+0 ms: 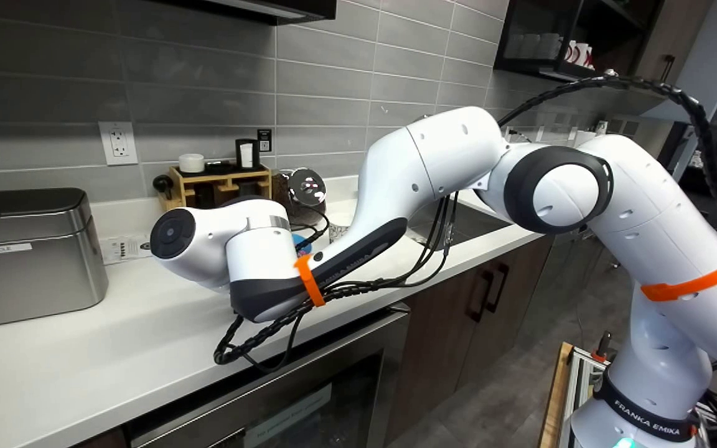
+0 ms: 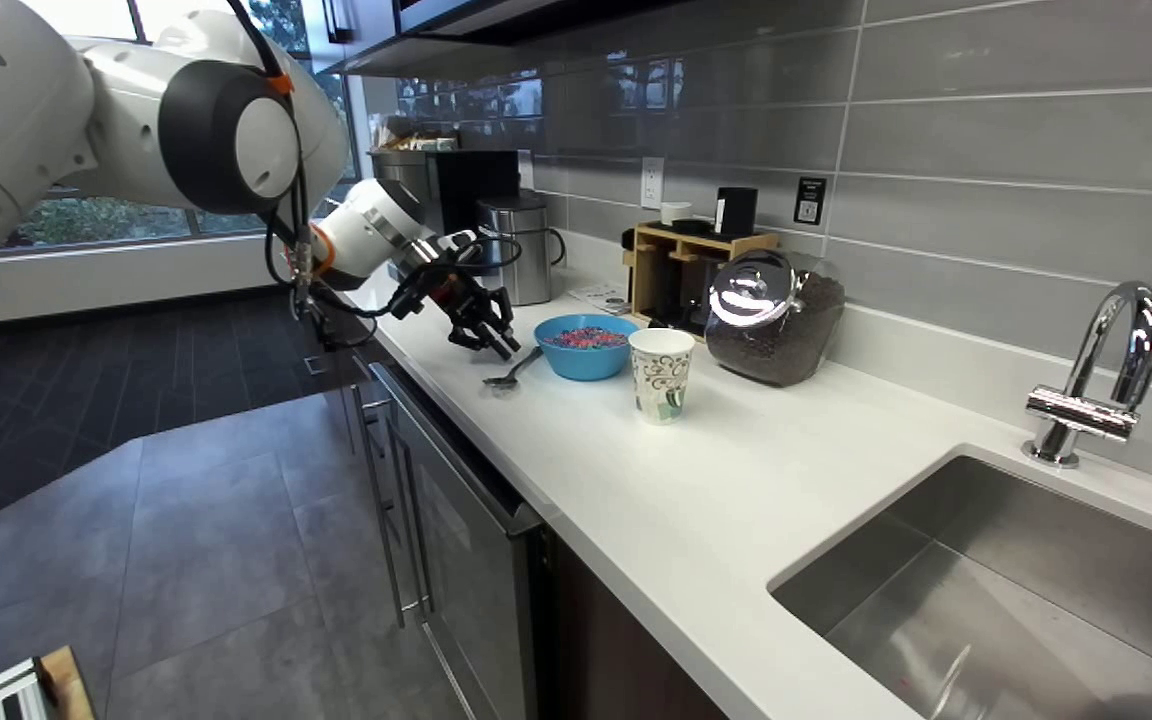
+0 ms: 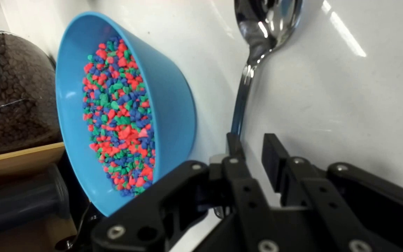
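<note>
Pincer point(image 3: 252, 150): sat at the bottom of the wrist view, a little apart, gripping nothing.
Spoon point(image 3: 243, 98): lay long-ways up to the top, behind the finger point(image 3: 237, 169) nearer the bowl point(image 3: 173, 105).

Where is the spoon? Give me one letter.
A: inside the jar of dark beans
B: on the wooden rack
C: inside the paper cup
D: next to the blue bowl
D, as the wrist view shows the spoon alongside the blue bowl, outside its wall.

My cameras show me a kitchen: rectangular stainless-steel sink point(image 2: 1011, 600), curved chrome faucet point(image 2: 1082, 408), long white counter point(image 2: 716, 500), glossy gray tiled wall point(image 2: 1016, 135).
</note>
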